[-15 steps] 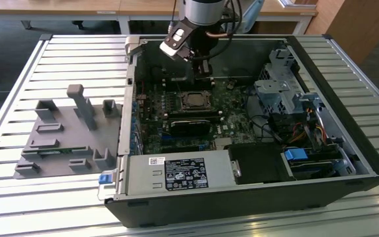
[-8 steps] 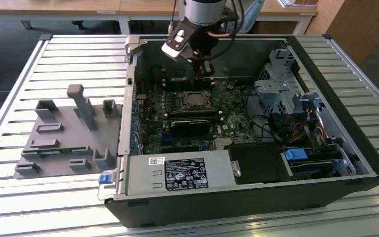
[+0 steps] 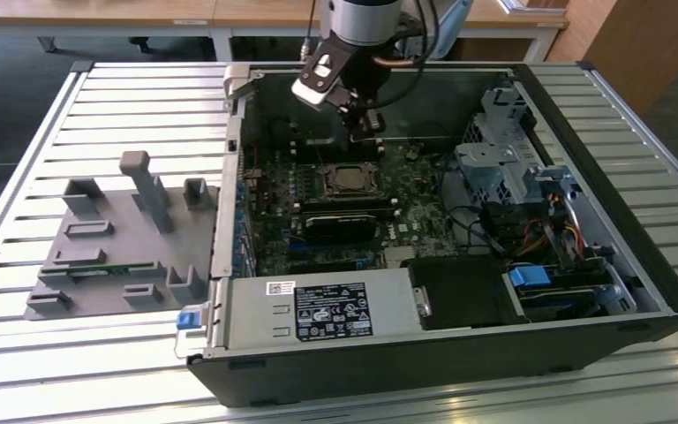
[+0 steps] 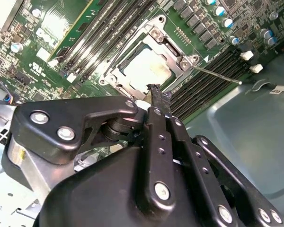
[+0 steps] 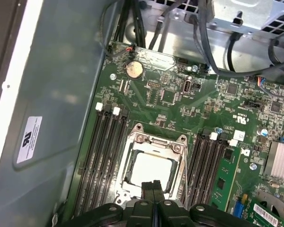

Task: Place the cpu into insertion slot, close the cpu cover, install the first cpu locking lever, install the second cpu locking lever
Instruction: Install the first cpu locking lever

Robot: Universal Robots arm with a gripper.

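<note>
The arm comes down from above into the open computer case, which lies on the slatted desk, and its wrist is turned so that the pincer points down at the green motherboard, at the far edge of the socket. In both wrist views the two black fingers of the pincer are pressed together with nothing between them, and their tip hangs just above the near edge of the cpu cover. I cannot tell if the tip touches the cover. The cpu sits flat in the insertion slot, its pale metal top showing through the cut-out of the cover, which lies down over it. In the second wrist view a thin metal lever stands out from one corner of the cover across the black memory slots. The case also holds a power supply box at its near side and bundles of cables on the exterior view's right. Beside the case, on the exterior view's left, a grey plastic fixture rests on the desk.
</note>
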